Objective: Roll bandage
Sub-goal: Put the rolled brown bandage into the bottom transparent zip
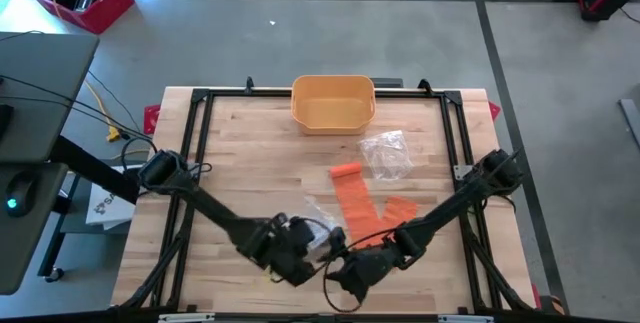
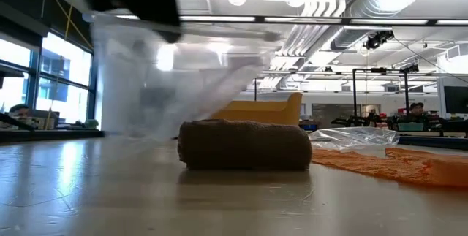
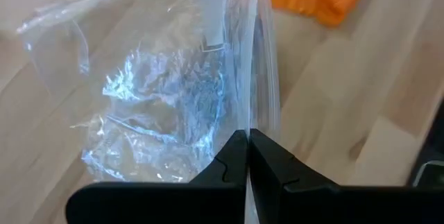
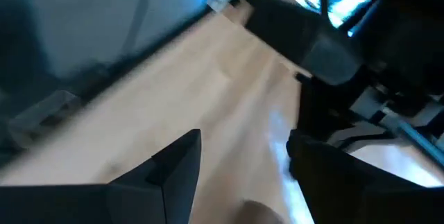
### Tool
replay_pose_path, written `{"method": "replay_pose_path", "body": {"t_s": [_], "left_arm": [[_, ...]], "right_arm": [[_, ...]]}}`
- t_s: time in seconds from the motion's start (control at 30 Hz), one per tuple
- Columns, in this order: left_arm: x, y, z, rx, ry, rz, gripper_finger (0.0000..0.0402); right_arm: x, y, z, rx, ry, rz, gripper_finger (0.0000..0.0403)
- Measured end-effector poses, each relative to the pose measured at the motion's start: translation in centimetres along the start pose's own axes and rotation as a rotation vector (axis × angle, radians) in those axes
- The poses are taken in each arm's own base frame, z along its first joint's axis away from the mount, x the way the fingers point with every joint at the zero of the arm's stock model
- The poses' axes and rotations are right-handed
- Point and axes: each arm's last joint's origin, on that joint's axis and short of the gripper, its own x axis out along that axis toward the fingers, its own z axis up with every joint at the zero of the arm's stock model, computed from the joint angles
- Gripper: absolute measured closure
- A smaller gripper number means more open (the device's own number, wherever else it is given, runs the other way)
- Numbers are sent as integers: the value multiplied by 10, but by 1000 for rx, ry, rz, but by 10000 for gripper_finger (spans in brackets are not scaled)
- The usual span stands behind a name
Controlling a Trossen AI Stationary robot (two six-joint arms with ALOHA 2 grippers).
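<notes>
The left claw (image 3: 248,156) pinches the clear plastic bag (image 3: 159,92) by its edge, the right claw (image 4: 243,158) stands spread and empty beside it — the rolled bandage (image 2: 245,145) rests on the surface (image 1: 250,153), and the limp bag could slump shut, snagging it.

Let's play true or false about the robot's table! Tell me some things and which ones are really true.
1. The left claw is pinching a clear plastic bag. True.
2. The right claw is squeezed shut. False: it is open and holds nothing.
3. A yellow tub sits at the far side of the table. True.
4. The orange bandage is inside the tub. False: it lies spread out on the table.
5. A brown roll lies on the table. True.
</notes>
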Motion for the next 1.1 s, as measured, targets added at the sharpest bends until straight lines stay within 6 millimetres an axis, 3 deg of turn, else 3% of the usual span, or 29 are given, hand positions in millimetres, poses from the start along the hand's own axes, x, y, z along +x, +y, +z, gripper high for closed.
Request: {"method": "replay_pose_path", "body": {"t_s": [0.23, 0.5, 0.73, 1.1], "left_arm": [[6, 3, 20, 23, -25, -55, 401], [0, 4, 23, 15, -73, -43, 401], [-4, 1, 22, 19, -100, -40, 401], [-22, 6, 20, 129, -333, 220, 401]], "right_arm": [[11, -13, -18, -9, 112, -37, 192], [9, -10, -24, -31, 187, -54, 192], [13, -21, -41, -3, 313, -64, 192], [29, -20, -57, 95, 316, 124, 192]]}}
